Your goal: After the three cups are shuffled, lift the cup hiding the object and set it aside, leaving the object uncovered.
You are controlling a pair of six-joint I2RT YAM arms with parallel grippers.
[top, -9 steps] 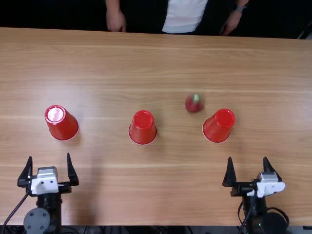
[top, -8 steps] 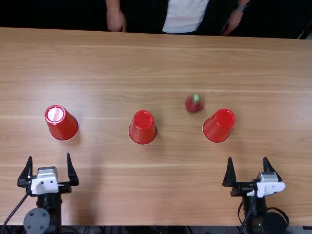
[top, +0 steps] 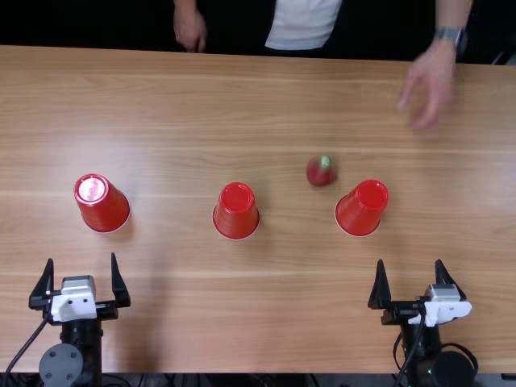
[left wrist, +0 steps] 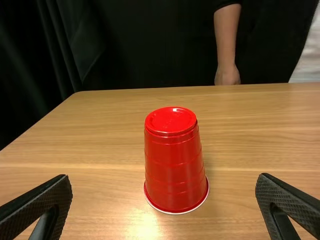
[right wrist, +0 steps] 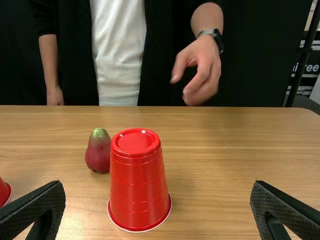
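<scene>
Object under test: a small pear-shaped fruit model, red with a green top (top: 321, 170), standing upright on the light brown wooden table (top: 258, 97), right of centre and uncovered. It is just beside, and apparently not touching, the right-hand red plastic cup (top: 363, 207), at that cup's ten o'clock in the top view. All three cups are inverted, mouths flat on the table. Whatever lies beneath them cannot be seen. The middle red plastic cup (top: 236, 210) sits at eight o'clock from the fruit model, well apart, and the left-hand red plastic cup (top: 101, 202) at nine o'clock from the middle cup, farther still. Handling assessment: the cups appear thin-walled, light and springy, with smooth glossy sides that narrow toward the upturned base. A hard squeeze would likely buckle the wall, and a high grip could slide off the taper. The ribbed band around mid-wall looks the soundest place to take hold, with light pressure. A person's hand (top: 425, 89), watch at the wrist, is raised over the table at two o'clock from the fruit model, touching nothing. The right gripper (top: 409, 270) sits at five o'clock from the right-hand cup, fingers spread wide and holding nothing. The left gripper (top: 81, 270) sits at six o'clock from the left-hand cup, likewise spread and unladen.
</scene>
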